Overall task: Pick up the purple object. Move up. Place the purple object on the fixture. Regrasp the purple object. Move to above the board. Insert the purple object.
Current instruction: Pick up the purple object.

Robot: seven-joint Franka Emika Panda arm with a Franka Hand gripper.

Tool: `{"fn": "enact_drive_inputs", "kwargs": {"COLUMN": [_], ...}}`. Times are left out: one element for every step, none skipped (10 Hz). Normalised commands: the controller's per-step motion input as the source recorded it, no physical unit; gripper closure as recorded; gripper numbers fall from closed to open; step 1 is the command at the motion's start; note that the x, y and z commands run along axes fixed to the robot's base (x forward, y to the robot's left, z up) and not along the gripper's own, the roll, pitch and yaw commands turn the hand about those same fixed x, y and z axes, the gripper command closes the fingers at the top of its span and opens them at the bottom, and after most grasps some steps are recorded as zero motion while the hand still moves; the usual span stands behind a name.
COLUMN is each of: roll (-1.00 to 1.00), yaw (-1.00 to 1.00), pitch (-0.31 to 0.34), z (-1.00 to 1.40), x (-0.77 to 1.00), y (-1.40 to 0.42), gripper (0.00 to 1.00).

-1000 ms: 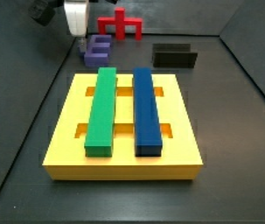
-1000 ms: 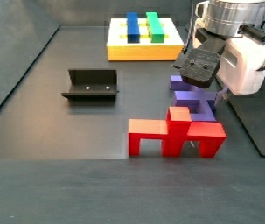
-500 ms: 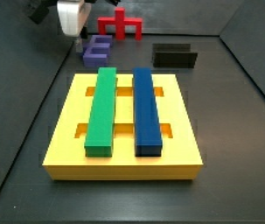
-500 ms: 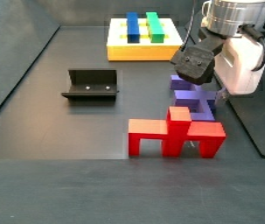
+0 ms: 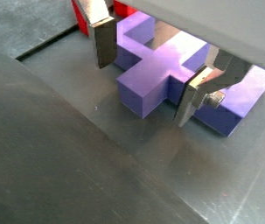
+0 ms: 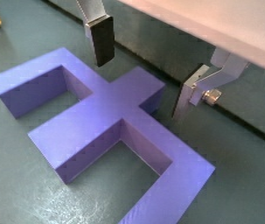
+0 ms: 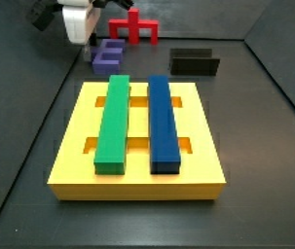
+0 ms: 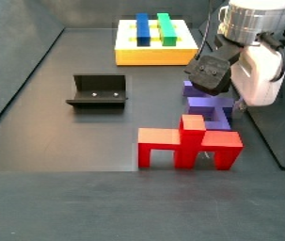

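Little has shifted: your gripper (image 5: 156,77) hovers, fingers (image 6: 101,39) open, astride the purple object's (image 6: 100,114) stem. Closing off-centre could twist it.

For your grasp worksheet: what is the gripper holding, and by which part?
Nothing yet. The gripper hangs open over the purple object, fingers either side of its central stem, not touching.

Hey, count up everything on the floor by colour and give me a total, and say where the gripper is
Purple: 1
Red: 1
Yellow board: 1
Green bar: 1
Blue bar: 1
Black fixture: 1
Total: 6
Gripper: open, straddling the purple stem.
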Motion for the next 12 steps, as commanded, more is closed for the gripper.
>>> {"fn": "enact_drive_inputs", "kwargs": {"roll": [0.0,0.0,0.0,0.0,0.0,0.0,0.0,0.0,0.0,0.0,0.0,0.0], "yaw": [0.0,0.0,0.0,-0.01,-0.01,0.0,0.0,0.0,0.0,0.0,0.0,0.0], "pitch": [-0.03,-0.024,-0.02,0.0,0.0,0.0,0.0,0.0,0.0,0.0,0.0,0.0], "z": [-0.22,-0.22,-0.29,-0.19,-0.12,0.0,0.0,0.0,0.0,0.0,0.0,0.0], "x": [0.0,0.0,0.01,0.06,0.05,0.02,0.0,0.0,0.0,0.0,0.0,0.0], "y": [0.02,0.03,0.02,0.0,0.01,0.0,0.0,0.0,0.0,0.0,0.0,0.0], "gripper": [0.0,0.0,0.0,0.0,0.0,0.0,0.0,1.0,1.0,1.0,1.0,1.0]}}
